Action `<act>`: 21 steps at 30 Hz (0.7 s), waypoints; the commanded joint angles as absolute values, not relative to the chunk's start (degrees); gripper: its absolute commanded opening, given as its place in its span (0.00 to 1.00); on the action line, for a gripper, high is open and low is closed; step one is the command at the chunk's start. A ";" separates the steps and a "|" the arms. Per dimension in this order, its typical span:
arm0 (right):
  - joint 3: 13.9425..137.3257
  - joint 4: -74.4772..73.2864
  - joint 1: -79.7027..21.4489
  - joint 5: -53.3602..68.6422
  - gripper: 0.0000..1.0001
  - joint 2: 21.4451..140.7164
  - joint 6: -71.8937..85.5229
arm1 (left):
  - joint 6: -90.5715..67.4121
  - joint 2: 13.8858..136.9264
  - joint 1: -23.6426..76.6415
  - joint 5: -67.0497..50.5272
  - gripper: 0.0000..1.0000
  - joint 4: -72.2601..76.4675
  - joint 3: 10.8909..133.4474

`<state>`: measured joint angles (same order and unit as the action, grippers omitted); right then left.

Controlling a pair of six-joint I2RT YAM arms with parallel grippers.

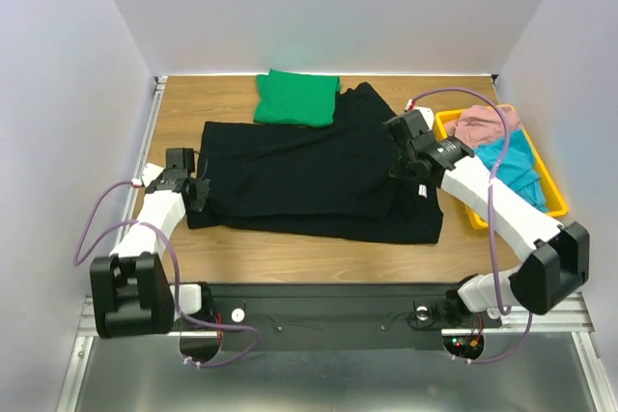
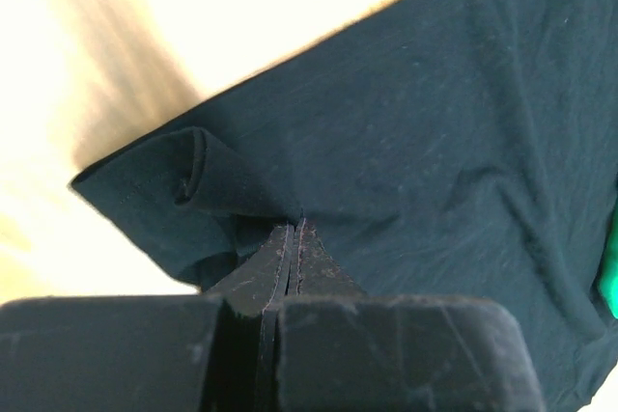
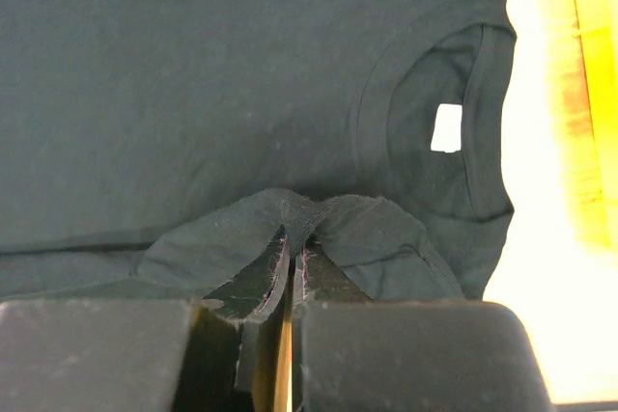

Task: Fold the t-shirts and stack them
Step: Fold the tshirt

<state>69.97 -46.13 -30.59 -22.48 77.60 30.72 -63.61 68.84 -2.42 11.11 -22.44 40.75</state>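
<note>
Pink cloth (image 1: 480, 124) & teal cloth (image 1: 517, 169) are held in yellow tray (image 1: 557, 203). Black t-shirt (image 1: 299, 176), flat on worktop (image 1: 193, 113), is pinched at opposite edges by L pincer (image 2: 294, 229) & R pincer (image 3: 292, 238), both clamped shut on it. Green t-shirt (image 1: 296, 96) sits at its far edge.

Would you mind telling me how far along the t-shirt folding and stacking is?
Done, apparently: the green t-shirt lies as a compact folded rectangle at the far edge. In hand: the black t-shirt, one layer doubled over, pinched at opposite ends by the left gripper and right gripper. Left: finishing its folds and stacking the two.
</note>
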 commanded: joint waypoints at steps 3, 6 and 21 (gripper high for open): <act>73.56 -37.27 -26.64 -23.03 0.00 82.61 28.30 | -59.77 78.02 -3.34 8.44 0.00 -17.76 46.66; 73.83 -34.55 -24.62 -21.98 0.00 85.95 28.21 | -58.45 82.16 -3.69 7.56 0.10 -16.53 49.29; 80.60 -30.59 -20.48 -23.21 0.86 99.32 26.63 | -51.33 81.93 -6.94 8.26 0.94 -18.72 55.48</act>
<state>79.05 -33.17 -20.67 -22.24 101.71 27.53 -54.57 87.74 -6.04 7.18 -17.58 57.49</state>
